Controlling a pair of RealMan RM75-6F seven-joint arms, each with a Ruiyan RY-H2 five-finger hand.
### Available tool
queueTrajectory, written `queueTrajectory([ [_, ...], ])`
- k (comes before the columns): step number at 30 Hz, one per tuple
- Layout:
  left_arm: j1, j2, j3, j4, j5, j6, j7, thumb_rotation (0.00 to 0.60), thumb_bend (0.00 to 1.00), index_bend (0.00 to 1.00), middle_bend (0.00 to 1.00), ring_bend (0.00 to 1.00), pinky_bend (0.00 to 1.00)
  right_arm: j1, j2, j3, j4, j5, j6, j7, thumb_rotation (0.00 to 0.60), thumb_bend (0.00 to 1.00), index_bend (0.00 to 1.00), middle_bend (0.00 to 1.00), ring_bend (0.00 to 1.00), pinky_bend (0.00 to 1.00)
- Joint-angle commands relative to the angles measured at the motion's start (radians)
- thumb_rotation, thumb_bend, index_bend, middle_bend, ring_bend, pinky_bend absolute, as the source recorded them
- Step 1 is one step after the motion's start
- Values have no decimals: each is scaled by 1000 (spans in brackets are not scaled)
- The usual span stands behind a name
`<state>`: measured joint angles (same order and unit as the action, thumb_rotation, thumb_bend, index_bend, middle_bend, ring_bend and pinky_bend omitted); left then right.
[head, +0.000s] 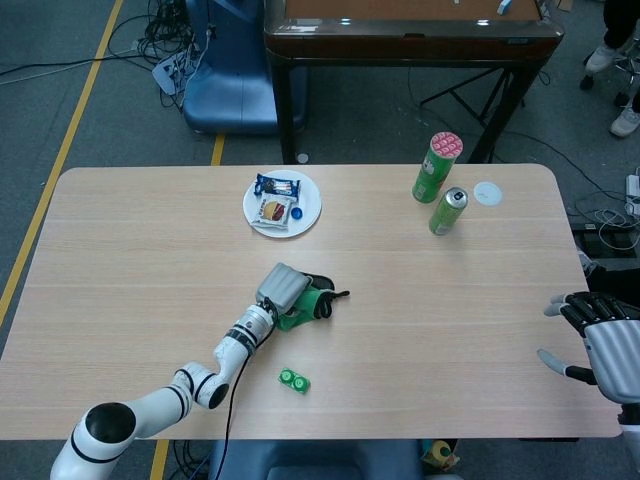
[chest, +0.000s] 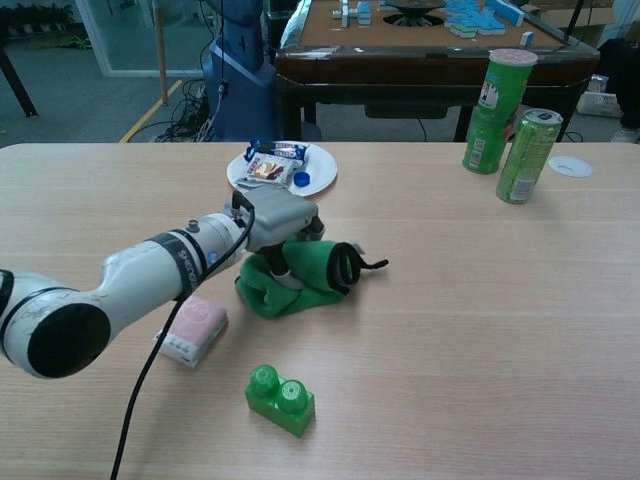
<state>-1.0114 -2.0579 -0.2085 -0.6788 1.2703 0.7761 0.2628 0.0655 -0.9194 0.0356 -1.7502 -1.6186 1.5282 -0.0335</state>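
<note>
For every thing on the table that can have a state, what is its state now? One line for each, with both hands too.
Left hand: grips the green cloth, fingers curled into it.
Green cloth: bunched up, lying on the table.
Right hand: holds nothing, fingers apart.
Green can: upright, top looks unopened.
Green tube can: upright, lid off.
Green toy brick: lying free, studs up.
Pink packet: lying flat.
White plate: holds snack packets.

table (chest: 480, 330): matt pale wood | green cloth (chest: 300, 277): soft fabric | brick (chest: 280, 400): glossy plastic | can (chest: 527, 155): shiny metal
</note>
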Motion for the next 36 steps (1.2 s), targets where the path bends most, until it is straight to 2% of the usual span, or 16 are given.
queueTrajectory([
  [1, 9, 18, -8, 28, -9, 7, 13, 600, 163, 531, 568, 588, 730, -1, 0, 0, 0, -2, 2, 1, 600, 212, 394, 345, 252, 227],
  [6, 28, 63, -20, 27, -21, 28, 23, 600, 163, 531, 568, 588, 728, -1, -1, -2, 0, -9, 4, 2, 600, 211, 394, 345, 252, 227],
  [16, 73, 190, -71, -97, -69, 88, 36, 600, 163, 531, 568, 588, 726, 7, -7, 0, 5, -23, 4, 10, 600, 212, 395, 345, 252, 227],
  [23, 80, 205, -81, -106, -87, 122, 73, 600, 163, 529, 567, 587, 725, 9, -8, 0, 8, -27, 5, 14, 600, 212, 394, 345, 252, 227],
  [25, 80, 206, -83, -105, -103, 104, 81, 600, 163, 509, 554, 582, 723, 7, -7, -1, 8, -27, 7, 13, 600, 211, 394, 345, 252, 227],
  [28, 81, 216, -88, -124, -145, 59, 116, 600, 162, 369, 434, 503, 679, 5, -6, -1, 7, -26, 9, 12, 600, 212, 395, 345, 252, 227],
  [30, 83, 226, -94, -147, -180, 29, 138, 600, 161, 170, 251, 348, 575, 5, -6, -2, 7, -25, 8, 12, 600, 212, 394, 345, 252, 227],
  [32, 87, 239, -107, -181, -221, 14, 157, 600, 161, 28, 96, 204, 466, 4, -7, -3, 7, -26, 8, 12, 600, 212, 394, 345, 252, 227],
  [34, 93, 256, -123, -226, -253, 11, 156, 600, 160, 0, 13, 108, 384, 4, -6, -2, 7, -26, 10, 12, 600, 211, 394, 345, 252, 227],
  [36, 102, 278, -132, -275, -269, 22, 149, 600, 160, 0, 0, 70, 348, 5, -7, -1, 8, -26, 10, 13, 600, 212, 394, 345, 252, 227],
])
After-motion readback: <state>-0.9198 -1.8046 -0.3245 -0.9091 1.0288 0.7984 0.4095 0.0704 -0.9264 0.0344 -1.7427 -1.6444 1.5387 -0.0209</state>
